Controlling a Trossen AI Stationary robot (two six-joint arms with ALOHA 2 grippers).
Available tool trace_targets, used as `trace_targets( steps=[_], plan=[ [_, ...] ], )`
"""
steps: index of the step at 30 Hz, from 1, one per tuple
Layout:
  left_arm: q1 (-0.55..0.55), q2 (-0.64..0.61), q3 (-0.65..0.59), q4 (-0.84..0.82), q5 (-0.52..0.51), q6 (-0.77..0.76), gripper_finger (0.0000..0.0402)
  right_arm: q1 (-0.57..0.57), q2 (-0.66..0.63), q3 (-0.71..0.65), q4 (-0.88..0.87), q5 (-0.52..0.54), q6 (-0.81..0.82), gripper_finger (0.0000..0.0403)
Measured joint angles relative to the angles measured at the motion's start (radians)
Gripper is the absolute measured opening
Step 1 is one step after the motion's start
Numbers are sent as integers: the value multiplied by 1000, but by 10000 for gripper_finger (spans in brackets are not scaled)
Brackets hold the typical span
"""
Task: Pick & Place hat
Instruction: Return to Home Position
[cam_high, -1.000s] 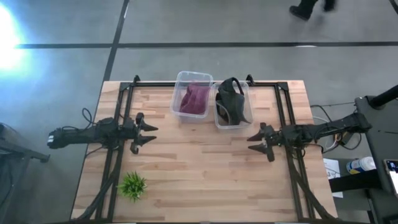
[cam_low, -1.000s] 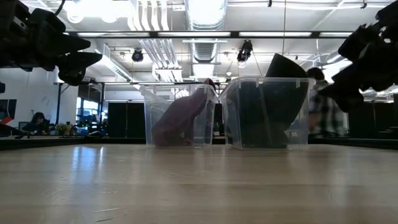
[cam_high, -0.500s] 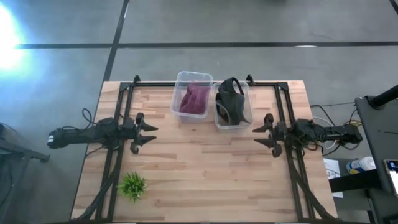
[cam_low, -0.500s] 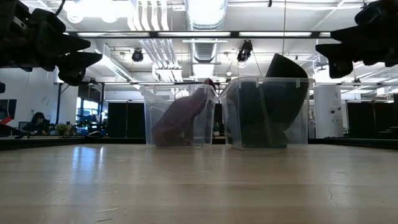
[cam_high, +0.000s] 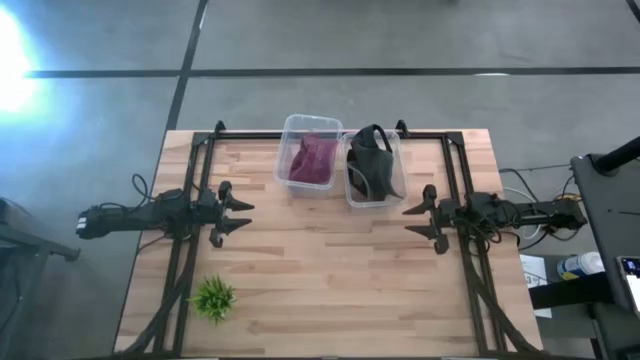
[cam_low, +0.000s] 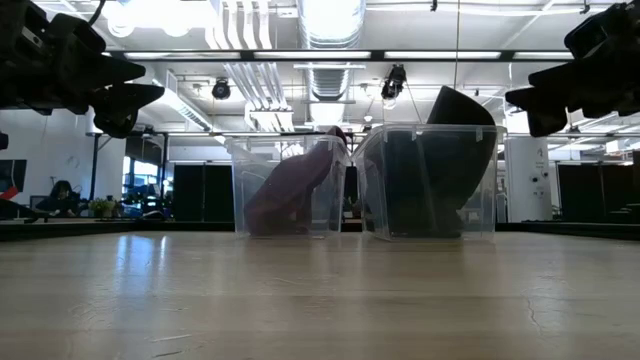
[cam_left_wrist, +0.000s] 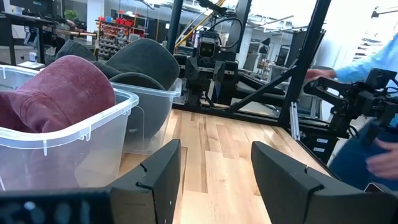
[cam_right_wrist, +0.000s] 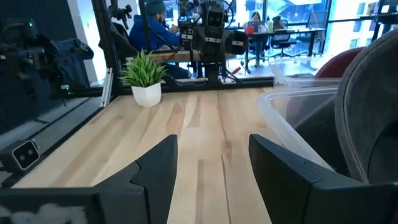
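A maroon hat (cam_high: 313, 160) lies in the left clear bin (cam_high: 290, 130) at the table's far middle; it also shows in the left wrist view (cam_left_wrist: 56, 93). A dark grey hat (cam_high: 373, 163) sits in the right clear bin (cam_high: 392, 197), its crown sticking up over the rim (cam_low: 455, 110). My left gripper (cam_high: 238, 217) is open and empty, above the table to the left of the bins. My right gripper (cam_high: 417, 220) is open and empty, just right of and nearer than the dark hat's bin.
A small potted plant (cam_high: 213, 298) stands near the table's front left; it also shows in the right wrist view (cam_right_wrist: 144, 78). Black frame rails (cam_high: 195, 180) run along both sides of the table. Bare wood lies between the grippers. People show in the room beyond.
My right gripper has drawn back toward the table's right edge, then eased a little left again; in the low view it has risen. It stays open. The hats and bins have kept still.
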Motion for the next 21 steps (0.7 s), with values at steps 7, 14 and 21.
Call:
trace_targets(
  steps=[7,14,21],
  plan=[
    [0,0,0,0,0,0,190,0,12,0,0,1,4,194],
    [0,0,0,0,0,0,190,0,12,0,0,1,6,194],
    [0,0,0,0,0,0,190,0,11,0,0,1,6,194]
  ],
)
